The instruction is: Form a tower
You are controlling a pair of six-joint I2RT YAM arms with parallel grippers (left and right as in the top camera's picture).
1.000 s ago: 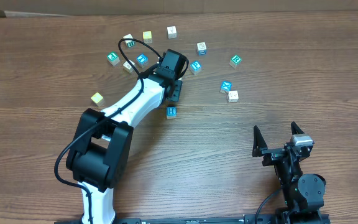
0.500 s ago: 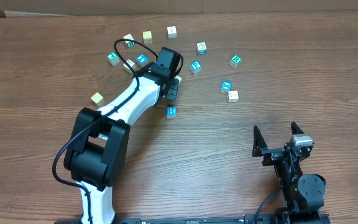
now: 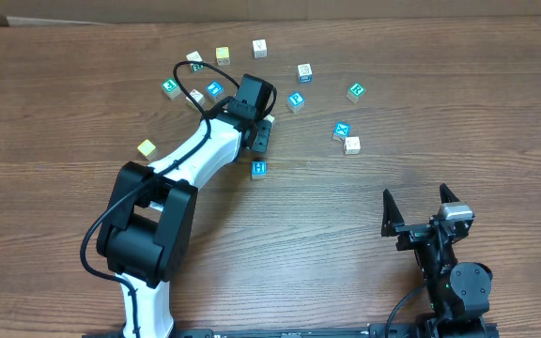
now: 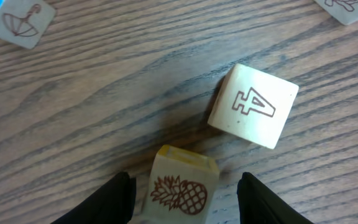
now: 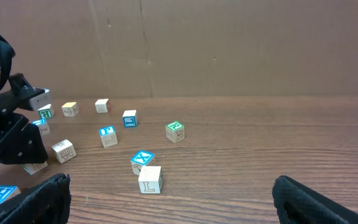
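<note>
My left gripper points down among the scattered alphabet cubes at the far middle of the table. In the left wrist view a pale cube with a pineapple drawing sits between the fingers. A thin strip of table shows on each side of it, so the jaws are open around it. A pale cube marked 4 lies just beyond it to the right. My right gripper rests near the front right, open wide with nothing in it. No tower shows in any view; every cube I see lies singly.
Loose cubes ring the left gripper: a blue H cube just in front, a yellowish one to the left, and a blue X cube beside a pale L cube to the right. A cardboard wall backs the table.
The left arm has dipped slightly. The right arm and the loose cubes have not moved.
</note>
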